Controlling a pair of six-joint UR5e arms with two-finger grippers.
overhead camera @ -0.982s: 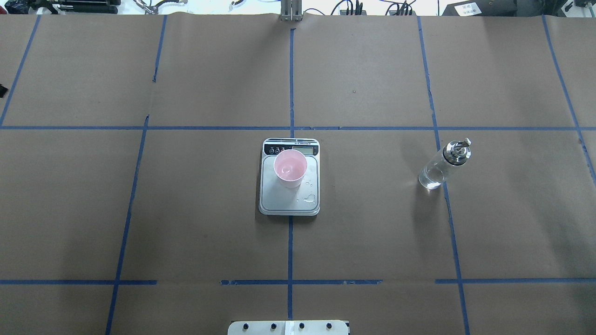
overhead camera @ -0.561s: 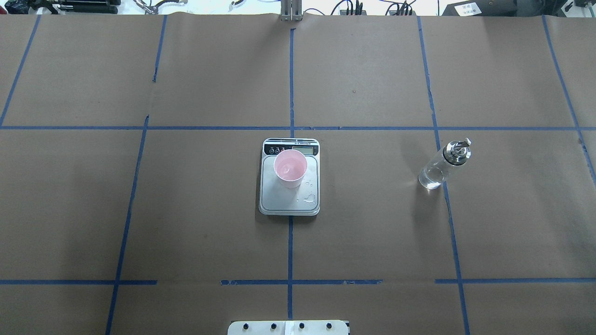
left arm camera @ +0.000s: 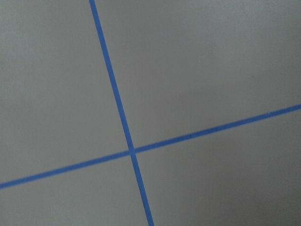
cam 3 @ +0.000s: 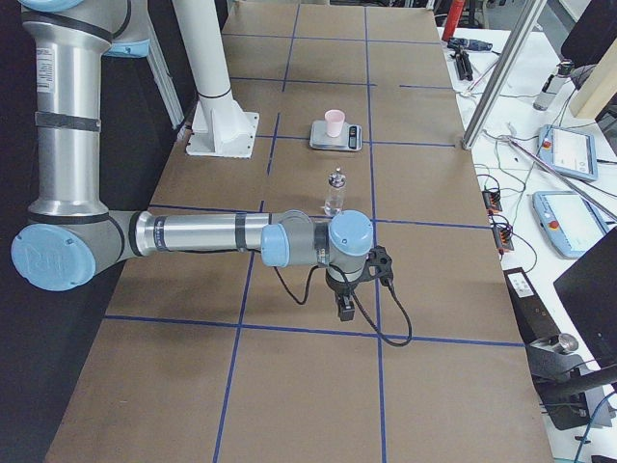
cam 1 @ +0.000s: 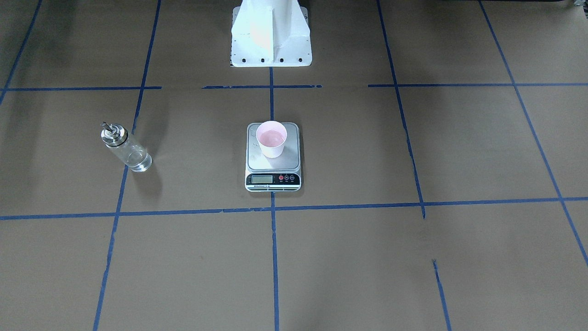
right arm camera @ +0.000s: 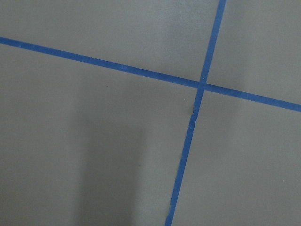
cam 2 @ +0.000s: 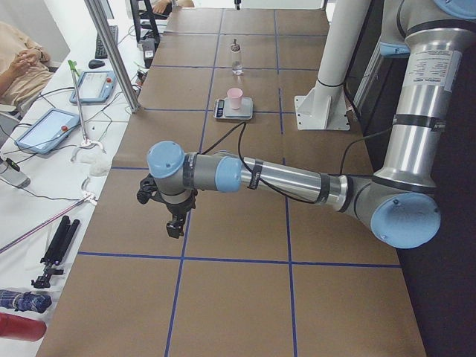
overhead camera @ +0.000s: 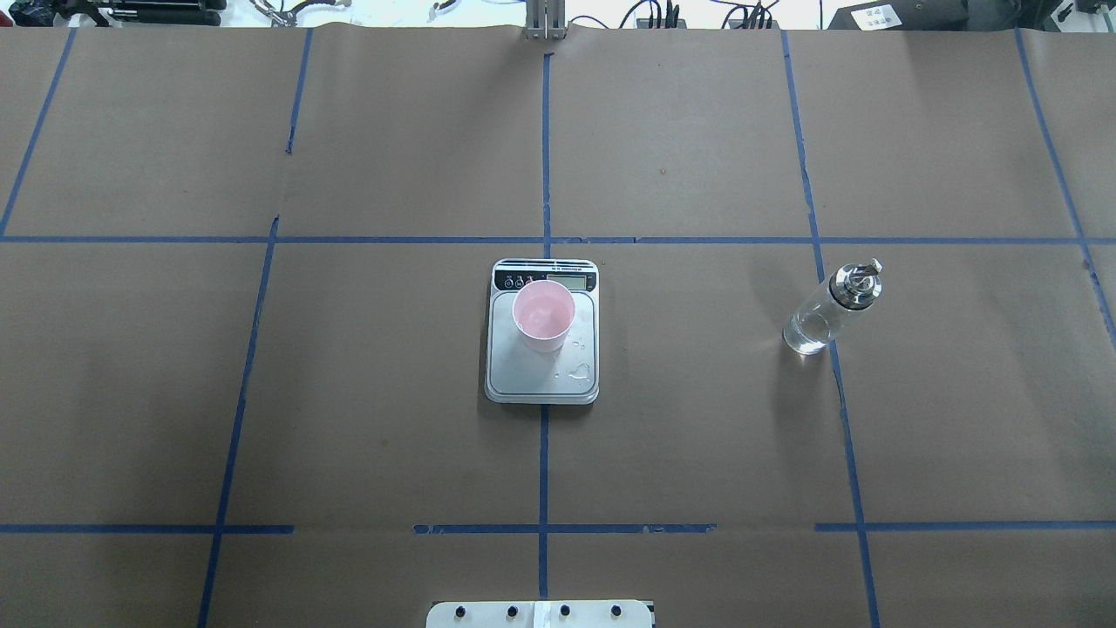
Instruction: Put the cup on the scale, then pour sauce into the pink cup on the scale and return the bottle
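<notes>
The pale pink cup (overhead camera: 543,312) stands upright on the silver scale (overhead camera: 540,384) at the table's middle, with clear sauce (cam 1: 271,136) in it. A few drops lie on the plate (overhead camera: 580,375). The clear bottle (overhead camera: 828,310) with its silver collar stands upright on the table to the right, apart from the scale. In the front-facing view it (cam 1: 126,149) is to the left. My left gripper (cam 2: 175,227) and right gripper (cam 3: 345,309) hang over bare table far out at the ends. They show only in the side views, so I cannot tell whether they are open or shut.
Brown paper with blue tape lines covers the table (overhead camera: 349,392). The white robot base (cam 1: 271,37) stands behind the scale. Tablets, cables and a seated person (cam 2: 22,59) are at the operators' side beyond the table edge.
A dark bit of the left arm at the overhead view's left edge one second ago is gone. Cup, scale and bottle have not moved.
</notes>
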